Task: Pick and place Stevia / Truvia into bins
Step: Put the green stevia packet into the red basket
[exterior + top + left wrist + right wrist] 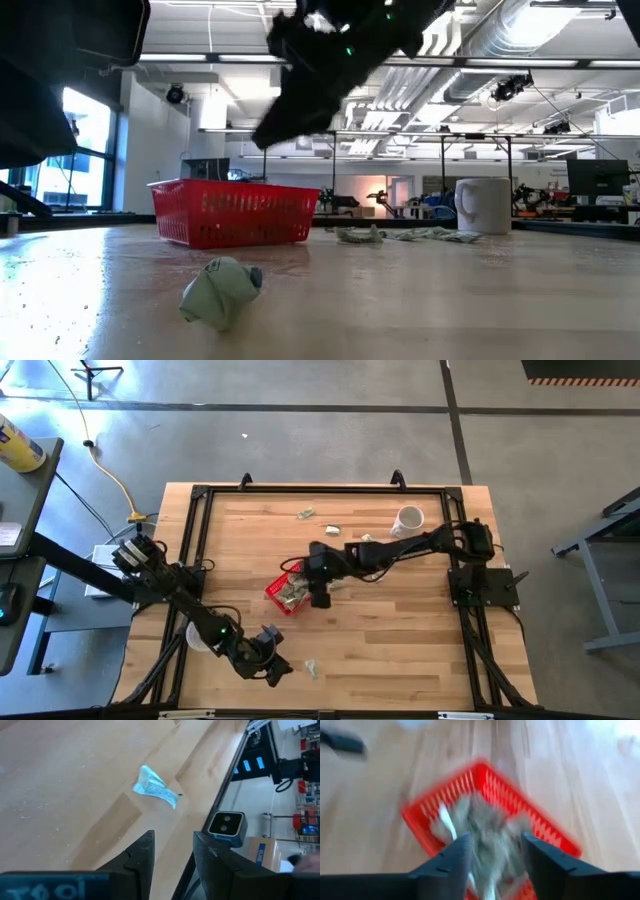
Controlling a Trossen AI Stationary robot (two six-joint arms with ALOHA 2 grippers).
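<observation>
A red mesh basket (pixel 283 596) stands mid-table with several pale sachets (pixel 485 827) lying in it. My right gripper (pixel 320 598) hovers over the basket's right part, open and empty (pixel 495 852). My left gripper (pixel 280 670) is near the table's near edge, open and empty (pixel 172 850), with one crumpled sachet (pixel 155 787) lying flat on the wood just to its right (pixel 312 668). That sachet also shows close up in the low view (pixel 222 290). Loose sachets (pixel 306 513) lie at the far side.
A white mug (pixel 408 520) stands at the far right, with more sachets (pixel 332 530) lying to its left. A clear cup (pixel 197 638) stands under the left arm. A black frame rail (pixel 220 795) runs along the table's near edge, with a small camera (pixel 226 825) on it.
</observation>
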